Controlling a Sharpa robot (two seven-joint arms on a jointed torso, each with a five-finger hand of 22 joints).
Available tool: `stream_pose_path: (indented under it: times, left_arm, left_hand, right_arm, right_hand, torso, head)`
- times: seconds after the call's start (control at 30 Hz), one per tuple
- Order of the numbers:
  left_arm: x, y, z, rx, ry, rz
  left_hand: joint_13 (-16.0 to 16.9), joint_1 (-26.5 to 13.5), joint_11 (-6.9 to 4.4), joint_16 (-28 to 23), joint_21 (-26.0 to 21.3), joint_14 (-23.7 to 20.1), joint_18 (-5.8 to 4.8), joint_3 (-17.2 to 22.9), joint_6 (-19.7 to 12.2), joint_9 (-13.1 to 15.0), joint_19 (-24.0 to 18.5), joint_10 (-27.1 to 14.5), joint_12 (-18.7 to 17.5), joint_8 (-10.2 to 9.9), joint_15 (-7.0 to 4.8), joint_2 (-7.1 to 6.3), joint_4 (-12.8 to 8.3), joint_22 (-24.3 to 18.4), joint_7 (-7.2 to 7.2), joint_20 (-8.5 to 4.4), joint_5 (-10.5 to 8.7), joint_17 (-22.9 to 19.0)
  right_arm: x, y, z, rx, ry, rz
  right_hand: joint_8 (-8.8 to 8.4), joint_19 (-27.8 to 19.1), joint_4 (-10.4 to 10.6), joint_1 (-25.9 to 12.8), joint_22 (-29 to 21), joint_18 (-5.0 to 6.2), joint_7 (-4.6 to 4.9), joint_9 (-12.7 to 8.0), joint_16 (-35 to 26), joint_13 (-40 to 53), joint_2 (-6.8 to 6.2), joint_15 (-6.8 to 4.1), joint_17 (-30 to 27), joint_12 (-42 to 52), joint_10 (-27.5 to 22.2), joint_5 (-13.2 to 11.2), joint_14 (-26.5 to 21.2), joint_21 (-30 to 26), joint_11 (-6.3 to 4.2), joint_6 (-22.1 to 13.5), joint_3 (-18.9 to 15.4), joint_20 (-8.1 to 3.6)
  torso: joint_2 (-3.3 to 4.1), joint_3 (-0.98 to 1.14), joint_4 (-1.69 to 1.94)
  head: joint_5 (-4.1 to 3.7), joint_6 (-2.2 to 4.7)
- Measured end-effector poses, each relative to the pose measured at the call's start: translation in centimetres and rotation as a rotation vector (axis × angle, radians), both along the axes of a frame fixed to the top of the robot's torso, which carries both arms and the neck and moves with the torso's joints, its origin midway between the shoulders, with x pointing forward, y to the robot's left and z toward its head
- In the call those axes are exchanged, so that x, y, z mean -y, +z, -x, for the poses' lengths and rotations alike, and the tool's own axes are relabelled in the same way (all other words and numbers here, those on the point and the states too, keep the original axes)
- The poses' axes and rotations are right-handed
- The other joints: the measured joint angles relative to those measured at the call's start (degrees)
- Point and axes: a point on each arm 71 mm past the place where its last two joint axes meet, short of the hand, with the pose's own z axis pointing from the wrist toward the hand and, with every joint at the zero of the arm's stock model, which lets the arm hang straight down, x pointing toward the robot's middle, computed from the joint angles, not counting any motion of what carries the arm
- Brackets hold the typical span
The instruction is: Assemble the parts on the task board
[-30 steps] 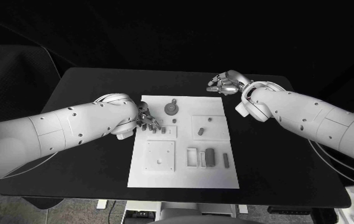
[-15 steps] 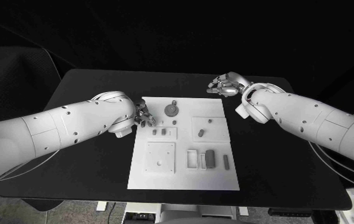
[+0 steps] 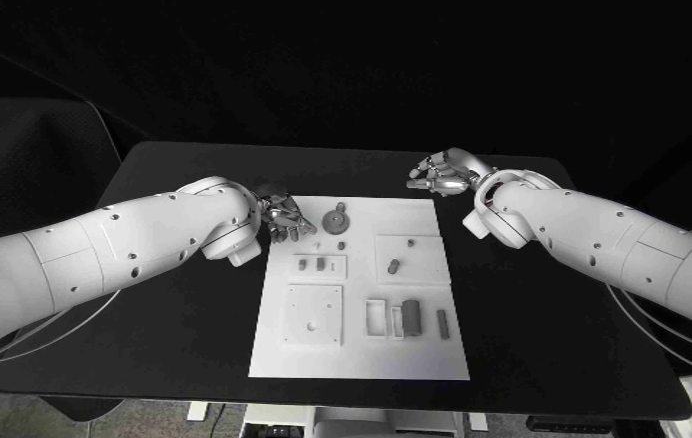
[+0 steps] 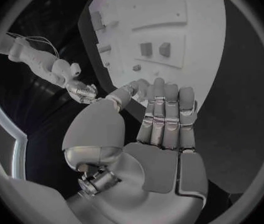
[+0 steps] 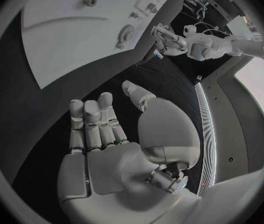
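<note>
The white task board (image 3: 361,350) lies in the middle of the black table. On it are a round grey part (image 3: 335,221), two small parts (image 3: 312,265) side by side, a peg (image 3: 394,266) and a dark block (image 3: 411,316). My left hand (image 3: 284,216) hovers at the board's far left corner, fingers partly curled and holding nothing; the left wrist view shows its bare palm (image 4: 163,129) with the board (image 4: 169,15) beyond. My right hand (image 3: 444,174) is over the table past the board's far right corner, also holding nothing (image 5: 107,134).
A slim dark bar (image 3: 441,324) lies near the board's right edge, beside a white slot frame (image 3: 378,318). A square recessed plate (image 3: 313,313) sits on the board's near left. Bare black table surrounds the board on every side.
My left hand has drawn back from over the two small parts toward the board's far left corner, uncovering them. My right hand has barely shifted.
</note>
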Motion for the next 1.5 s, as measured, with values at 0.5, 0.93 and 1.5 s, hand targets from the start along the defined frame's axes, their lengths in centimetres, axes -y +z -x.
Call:
stream_pose_path:
  times: [0.5,0.93,1.5]
  left_arm:
    - [0.9,1.8,-3.0,0.277,-0.181,0.068]
    - [-0.5,2.3,-5.1,0.358,-0.166,0.048]
    - [3.0,1.2,-4.1,0.522,-0.435,-0.16]
  left_hand:
    - [-2.4,7.1,0.42,-8.1,-5.4,-2.7,-1.19,-0.2,-4.0,-2.8,-4.3,-1.2,-2.3,-2.4,2.26,-0.01,-0.1,-2.0,-1.1,1.63,0.0,-4.5]
    - [-3.7,8.2,0.12,-12.3,-7.5,-2.6,-1.54,0.0,-4.7,-3.4,-5.3,-2.3,-4.2,-2.1,2.8,1.12,-0.3,-2.6,-1.21,2.04,0.0,-6.7]
    - [-4.8,13.9,1.03,-18.5,-11.5,-0.7,-2.0,-14.2,-9.1,-6.1,-5.5,-3.8,-7.3,-2.2,3.09,-1.95,-0.5,-2.5,-1.33,3.08,-0.23,-8.0]
  right_arm:
    - [0.0,-0.1,0.0,-0.002,-0.001,0.0]
    - [-0.2,-0.2,0.1,-0.005,0.003,-0.002]
    - [-0.4,-0.5,0.1,-0.01,0.006,-0.002]
  right_hand:
    - [0.0,0.0,0.0,0.0,0.0,0.01,-0.01,0.0,0.0,0.0,0.0,0.0,0.0,0.0,0.0,0.0,0.0,0.0,0.0,0.0,0.0,0.0]
    - [0.0,0.0,0.0,0.0,0.0,0.0,-0.02,0.0,0.0,0.0,0.0,0.0,0.0,0.0,0.0,0.0,0.0,0.0,0.0,0.0,0.0,0.0]
    - [0.0,0.0,0.2,0.0,0.0,0.0,-0.09,0.0,0.0,0.0,0.0,0.0,0.0,0.0,0.0,0.0,0.0,0.0,0.0,0.1,0.2,0.0]
  torso:
    - [0.05,-0.02,-0.01]
    - [0.08,0.03,-0.07]
    - [0.05,-0.1,-0.03]
  head:
    - [0.04,0.67]
    - [0.11,1.82]
    - [-0.2,2.21]
